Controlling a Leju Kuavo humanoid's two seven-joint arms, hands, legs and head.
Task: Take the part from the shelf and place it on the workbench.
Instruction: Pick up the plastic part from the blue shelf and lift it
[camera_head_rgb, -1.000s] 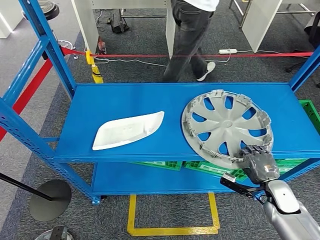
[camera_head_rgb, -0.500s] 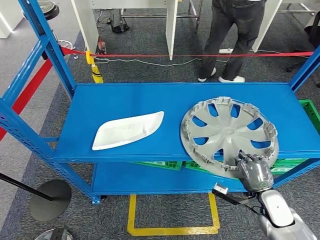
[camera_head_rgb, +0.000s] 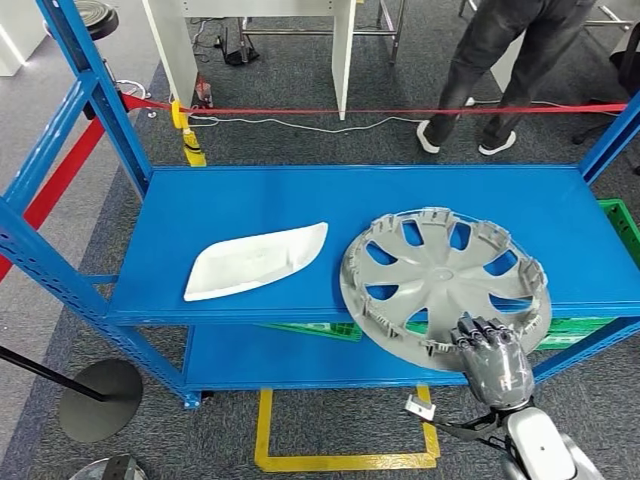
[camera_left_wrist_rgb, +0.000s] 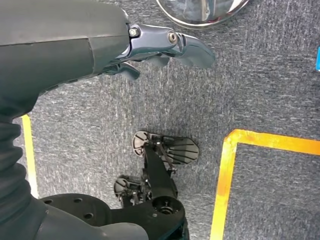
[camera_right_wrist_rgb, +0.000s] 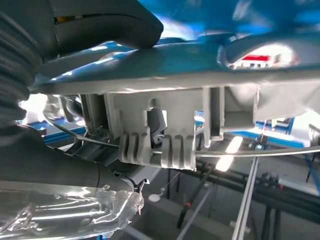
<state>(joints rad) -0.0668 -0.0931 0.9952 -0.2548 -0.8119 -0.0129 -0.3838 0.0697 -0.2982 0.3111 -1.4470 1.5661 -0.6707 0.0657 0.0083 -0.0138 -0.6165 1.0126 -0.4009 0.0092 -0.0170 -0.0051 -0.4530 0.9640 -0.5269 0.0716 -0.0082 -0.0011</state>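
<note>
Right hand (camera_head_rgb: 494, 357) grips your hubcap (camera_head_rgb: 441, 285) rim at shelf (camera_head_rgb: 249, 200) front edge, right end; hubcap overhangs. Left hand (camera_left_wrist_rgb: 113, 47) spread, holding nothing, over carpet.

Matt grey plastic hubcap (camera_head_rgb: 445, 275)

R hand (camera_head_rgb: 494, 358) grips hubcap (camera_head_rgb: 441, 282) rim, overhanging blue shelf (camera_head_rgb: 249, 200) front; white part (camera_head_rgb: 256, 260) alongside.

Right hand (camera_head_rgb: 494, 362) clamped, left hand (camera_left_wrist_rgb: 113, 45) slack
</note>
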